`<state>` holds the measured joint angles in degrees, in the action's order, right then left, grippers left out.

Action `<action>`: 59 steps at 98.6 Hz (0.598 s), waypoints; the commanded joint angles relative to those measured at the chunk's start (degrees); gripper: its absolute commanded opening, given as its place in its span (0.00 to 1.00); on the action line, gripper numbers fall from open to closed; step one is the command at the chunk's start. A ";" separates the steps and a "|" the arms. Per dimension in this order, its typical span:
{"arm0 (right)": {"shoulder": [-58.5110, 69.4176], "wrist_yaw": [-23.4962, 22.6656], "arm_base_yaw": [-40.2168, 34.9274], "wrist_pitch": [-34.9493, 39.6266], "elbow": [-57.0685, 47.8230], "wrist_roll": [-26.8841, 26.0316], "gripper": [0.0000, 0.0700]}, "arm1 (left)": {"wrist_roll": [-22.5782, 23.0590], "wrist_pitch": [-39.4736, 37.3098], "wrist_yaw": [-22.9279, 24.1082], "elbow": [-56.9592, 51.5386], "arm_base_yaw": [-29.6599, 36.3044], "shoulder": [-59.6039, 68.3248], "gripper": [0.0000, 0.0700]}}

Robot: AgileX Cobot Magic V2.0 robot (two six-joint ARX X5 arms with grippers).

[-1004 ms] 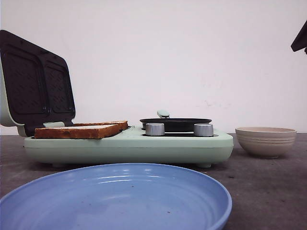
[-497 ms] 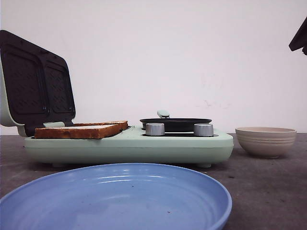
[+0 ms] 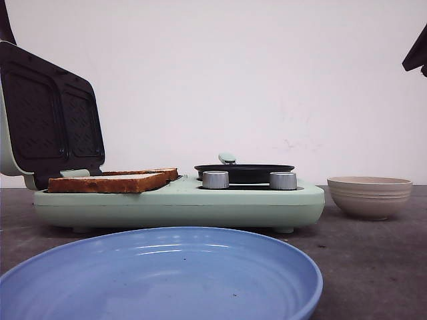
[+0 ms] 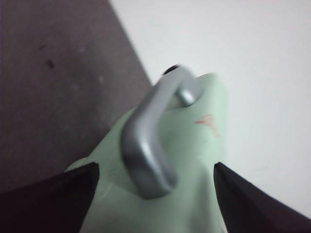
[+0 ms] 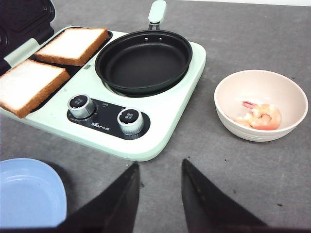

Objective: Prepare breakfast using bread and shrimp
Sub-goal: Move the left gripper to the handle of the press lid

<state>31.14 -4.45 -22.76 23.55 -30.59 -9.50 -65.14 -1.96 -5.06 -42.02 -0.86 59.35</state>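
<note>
A: Where does the left gripper (image 4: 154, 194) sit against the breakfast maker (image 5: 160, 126)?

B: Right at the raised lid (image 3: 50, 120). In the left wrist view the silver handle (image 4: 148, 141) on the lid's green back lies between the two dark fingers. They are spread wide, one on each side of the handle and clear of it, gripping nothing. The handle's long bar runs away from the fingers rather than across the gap.

A: And the bread (image 5: 51, 65)?

B: Two slices lie flat, side by side, on the dark plate under that open lid, beside the black pan (image 5: 144, 60). So I judge the coming move to be closing the lid over them, and the left arm is plainly the nearer one for it.

A: The other arm?

B: The right gripper (image 5: 160, 194) hangs above the table in front of the breakfast maker, by the corner with the two knobs (image 5: 104, 114). Its fingers stand a little apart with nothing between them.

A: The shrimp (image 5: 260, 116)?

B: In the cream bowl (image 5: 232, 87), well off to the pan side of the breakfast maker. It curls at the bowl's bottom with its red tail toward the maker. It lies closer to the right gripper.

A: Anything else?

B: An empty blue plate (image 3: 160, 277) in front of the maker.
</note>
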 commanded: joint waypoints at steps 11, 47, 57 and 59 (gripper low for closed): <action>0.20 -0.02 -0.24 -0.31 -0.17 -2.19 0.22 | -0.33 -5.27 -0.81 -0.35 -0.35 2.01 0.62; 0.20 -0.02 -0.24 -0.28 -0.17 -3.63 0.22 | -0.68 -9.33 -2.36 -0.35 -2.16 5.64 0.60; 0.20 0.00 -0.24 -0.20 -0.17 -3.67 0.22 | -0.28 -10.47 -2.51 -0.35 -2.29 5.79 0.41; 0.20 0.00 -0.24 -0.17 -0.17 -3.72 0.22 | -0.28 -10.49 -2.51 -0.35 -2.32 5.81 0.38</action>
<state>31.14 -4.43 -22.76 23.57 -30.59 -12.36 -65.54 -11.51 -7.44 -42.02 -2.98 64.62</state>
